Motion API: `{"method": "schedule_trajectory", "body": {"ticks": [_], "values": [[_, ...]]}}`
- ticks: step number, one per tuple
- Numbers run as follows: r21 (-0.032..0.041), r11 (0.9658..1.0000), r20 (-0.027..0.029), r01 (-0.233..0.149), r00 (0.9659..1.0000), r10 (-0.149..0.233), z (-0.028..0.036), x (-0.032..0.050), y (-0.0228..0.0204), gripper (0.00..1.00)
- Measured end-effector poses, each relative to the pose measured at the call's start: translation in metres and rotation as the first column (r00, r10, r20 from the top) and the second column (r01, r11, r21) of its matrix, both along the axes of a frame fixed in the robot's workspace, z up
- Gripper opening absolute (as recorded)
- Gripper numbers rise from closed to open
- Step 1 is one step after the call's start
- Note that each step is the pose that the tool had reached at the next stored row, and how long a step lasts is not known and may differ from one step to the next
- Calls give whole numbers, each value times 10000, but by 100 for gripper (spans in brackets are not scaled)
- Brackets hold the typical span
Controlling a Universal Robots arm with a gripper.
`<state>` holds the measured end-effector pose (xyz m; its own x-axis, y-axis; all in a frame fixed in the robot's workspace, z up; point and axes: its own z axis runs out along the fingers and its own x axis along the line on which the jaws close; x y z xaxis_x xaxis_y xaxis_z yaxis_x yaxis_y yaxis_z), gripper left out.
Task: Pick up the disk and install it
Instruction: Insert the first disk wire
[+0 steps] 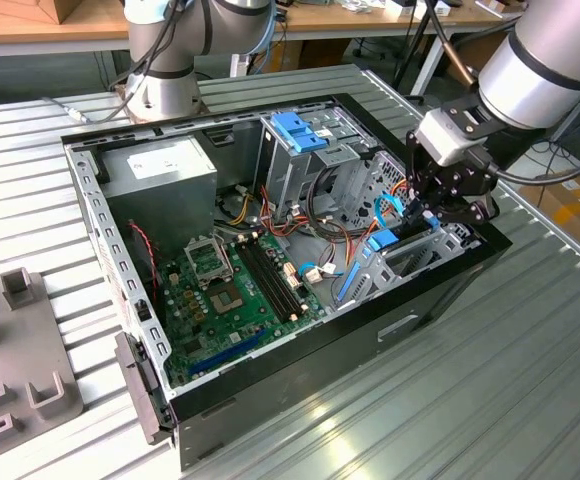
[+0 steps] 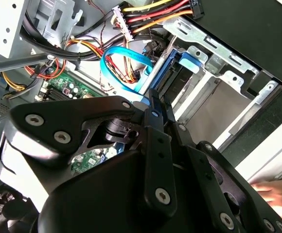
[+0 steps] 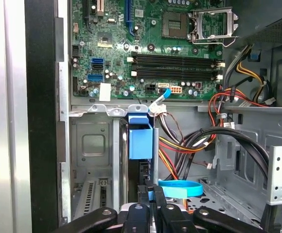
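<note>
Toward the exterior view's right, the gripper (image 1: 432, 212) hangs over the drive bay at the near-right corner of the open case (image 1: 270, 385). Its fingers (image 2: 155, 121) are drawn close together, clamped on the end of the disk (image 1: 380, 241). The disk stands on edge in the bay slot between grey metal walls, and its blue caddy (image 3: 140, 138) points toward the motherboard (image 3: 150, 48). In the second wrist view the caddy's blue frame (image 2: 189, 59) runs along the dark body just beyond the fingertips, beside a bare metal bay wall (image 2: 214, 104). A looped blue cable (image 2: 126, 56) lies just beside the gripper (image 3: 148, 194) in both wrist views, with red, yellow and black wires (image 3: 189, 145) bundled near it. Farther into the case a metal cage carries a blue bracket (image 1: 298, 130), and a grey power supply (image 1: 160, 165) sits at the far left. The case rests on a ribbed metal table (image 1: 510, 400).
</note>
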<state>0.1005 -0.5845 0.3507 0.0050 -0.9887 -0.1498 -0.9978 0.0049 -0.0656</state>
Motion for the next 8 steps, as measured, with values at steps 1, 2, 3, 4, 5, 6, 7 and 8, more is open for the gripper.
{"method": "schedule_trajectory", "body": {"ticks": [1,2,3,4,5,6,7,8], "values": [[-2,10000,0,0,10000,0,0,0,0,16],[-1,10000,0,0,10000,0,-2,0,0,16],[4,10000,0,0,10000,0,-4,0,-1,16],[23,10000,0,-2,10000,2,-8,0,-1,16],[36,10000,0,-3,10000,3,-11,0,0,16],[40,10000,0,-3,10000,3,-12,0,0,16],[40,10000,0,-4,10000,4,-12,0,0,16],[39,10000,0,-4,10000,4,-13,0,-1,16]]}}
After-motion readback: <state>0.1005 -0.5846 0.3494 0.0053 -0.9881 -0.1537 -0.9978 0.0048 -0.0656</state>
